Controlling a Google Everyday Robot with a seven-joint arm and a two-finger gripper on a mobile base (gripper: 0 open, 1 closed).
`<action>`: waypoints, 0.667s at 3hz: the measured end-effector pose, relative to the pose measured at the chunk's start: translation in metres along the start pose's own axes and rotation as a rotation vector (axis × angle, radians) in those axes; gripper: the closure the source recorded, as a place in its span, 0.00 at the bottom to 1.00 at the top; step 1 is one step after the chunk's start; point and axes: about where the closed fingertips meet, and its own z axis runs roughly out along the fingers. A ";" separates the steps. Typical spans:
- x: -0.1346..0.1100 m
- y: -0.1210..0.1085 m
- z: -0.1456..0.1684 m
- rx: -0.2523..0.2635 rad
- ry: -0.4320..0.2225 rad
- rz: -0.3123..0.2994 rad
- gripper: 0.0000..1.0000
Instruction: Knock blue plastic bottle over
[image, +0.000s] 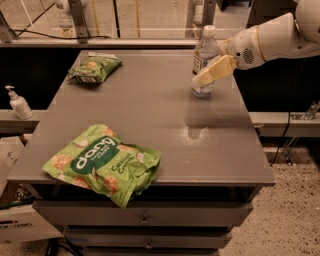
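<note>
The blue plastic bottle (201, 56) is clear with a white cap and a white-and-blue label. It stands upright near the far right corner of the grey table (165, 115). My gripper (206, 76) reaches in from the right on a white arm (270, 42). Its tan tip lies across the lower half of the bottle and touches it on the right side. The bottle's base shows below the gripper.
A large green snack bag (102, 162) lies at the front left edge. A smaller green bag (94, 69) lies at the far left. A white pump bottle (19, 102) stands on a ledge left of the table. The table's right edge is close to the bottle.
</note>
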 end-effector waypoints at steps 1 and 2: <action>-0.011 0.033 -0.005 -0.090 -0.060 0.000 0.00; -0.028 0.059 -0.014 -0.166 -0.130 -0.009 0.00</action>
